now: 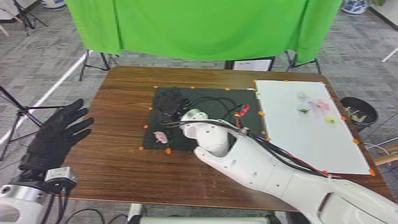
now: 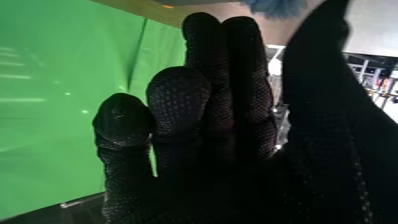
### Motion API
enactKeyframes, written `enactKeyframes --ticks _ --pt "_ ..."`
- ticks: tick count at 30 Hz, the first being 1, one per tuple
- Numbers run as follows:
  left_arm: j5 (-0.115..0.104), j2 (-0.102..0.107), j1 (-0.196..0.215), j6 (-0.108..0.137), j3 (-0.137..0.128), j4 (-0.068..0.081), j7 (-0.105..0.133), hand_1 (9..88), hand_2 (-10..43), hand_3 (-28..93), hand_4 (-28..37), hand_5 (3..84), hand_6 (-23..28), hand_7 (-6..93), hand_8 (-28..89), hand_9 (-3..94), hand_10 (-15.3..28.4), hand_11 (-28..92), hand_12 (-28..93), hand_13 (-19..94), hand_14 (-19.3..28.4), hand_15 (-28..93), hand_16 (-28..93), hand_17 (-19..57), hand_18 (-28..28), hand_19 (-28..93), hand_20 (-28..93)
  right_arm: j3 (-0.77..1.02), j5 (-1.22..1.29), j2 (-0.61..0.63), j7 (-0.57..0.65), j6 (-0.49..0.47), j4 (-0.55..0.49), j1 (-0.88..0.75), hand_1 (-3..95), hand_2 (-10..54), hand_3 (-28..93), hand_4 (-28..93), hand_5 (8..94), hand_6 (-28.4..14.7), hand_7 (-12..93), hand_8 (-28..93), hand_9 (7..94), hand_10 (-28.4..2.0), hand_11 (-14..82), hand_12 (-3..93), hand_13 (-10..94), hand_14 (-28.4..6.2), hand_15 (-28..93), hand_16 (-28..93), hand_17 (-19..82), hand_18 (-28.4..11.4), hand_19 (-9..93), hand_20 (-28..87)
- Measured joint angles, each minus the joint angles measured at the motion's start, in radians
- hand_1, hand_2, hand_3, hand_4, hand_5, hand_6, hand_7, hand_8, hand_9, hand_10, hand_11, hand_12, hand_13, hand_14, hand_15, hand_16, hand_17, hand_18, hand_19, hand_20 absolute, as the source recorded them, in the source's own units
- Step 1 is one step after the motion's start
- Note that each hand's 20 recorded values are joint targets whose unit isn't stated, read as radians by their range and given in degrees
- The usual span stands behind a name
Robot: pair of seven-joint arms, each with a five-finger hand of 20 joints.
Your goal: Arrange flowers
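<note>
Head view: my right hand [image 1: 171, 101] is positioned over the far left part of the dark mat [image 1: 209, 144], with its arm crossing the near right side of the table [image 1: 115, 172]. My left hand [image 1: 51, 142] is located at the table's left side, fingers extended and slightly spread.

Flower locations: one pink flower [image 1: 161, 137] lies on the dark mat, near its left edge. A red item [image 1: 243, 110] is on the same mat, toward the right. On the white board [image 1: 306, 150], a group of small flowers [image 1: 322, 105] lies at the far end; a yellow flower [image 1: 331, 120] is beside the board's right edge.

Right wrist view: the right hand's fingers are mostly extended, two pressed together, with the thumb standing apart. I cannot tell whether anything is gripped between fingers and thumb. A blue, fluffy item [image 2: 275, 6] is visible beyond the fingertips.
</note>
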Motion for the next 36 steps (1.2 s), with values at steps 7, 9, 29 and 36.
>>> enactKeyframes --ticks 7,9,29,36 --pt "0.000 0.000 0.000 0.000 0.000 0.001 -0.001 23.3 -4.0 68 -28.3 25.4 3.5 18.9 -10 19.9 11.0 18 20 16 15.3 25 3 -12.2 23.1 37 9 0.013 0.005 0.002 0.005 0.000 -0.008 -0.003 30.5 -9.5 83 -28 60.0 0.2 34 -16 67.5 -9.6 24.8 23.5 64 -6.5 74 38 37 -18.4 90 57" --pt "0.000 0.000 0.001 0.000 -0.001 0.000 -0.001 23.3 -4.0 68 -28.3 25.4 3.5 18.9 -10 19.9 11.0 18 20 16 15.3 25 3 -12.2 23.2 37 9 0.022 0.014 0.007 0.009 -0.001 -0.026 -0.009 27.9 -9.5 83 -28 57.3 -0.5 33 -16 65.4 -10.1 24.9 23.7 62 -6.9 75 38 35 -18.8 90 57" --pt "0.000 -0.056 0.043 -0.006 -0.025 -0.005 -0.011 23.3 -4.0 68 -28.3 25.5 3.5 18.9 -10 19.8 10.9 18 20 16 15.3 25 3 -12.2 23.2 38 9 0.535 0.298 0.418 0.152 -0.167 -0.598 -0.268 21.6 -9.5 89 -28 20.8 -7.9 23 -9 24.6 -18.2 9.0 26.0 29 -13.8 70 20 17 -21.6 75 57" --pt "0.000 -0.061 0.046 -0.009 -0.025 -0.005 -0.013 23.3 -4.0 68 -28.3 25.4 3.5 19.0 -10 19.8 10.9 18 20 16 15.4 25 3 -12.2 23.2 38 9 0.784 0.329 0.643 0.333 -0.183 -0.588 -0.479 21.6 -9.5 88 -28 22.1 -9.1 22 -7 29.1 -20.0 6.9 24.2 33 -13.1 69 20 18 -21.9 76 57"
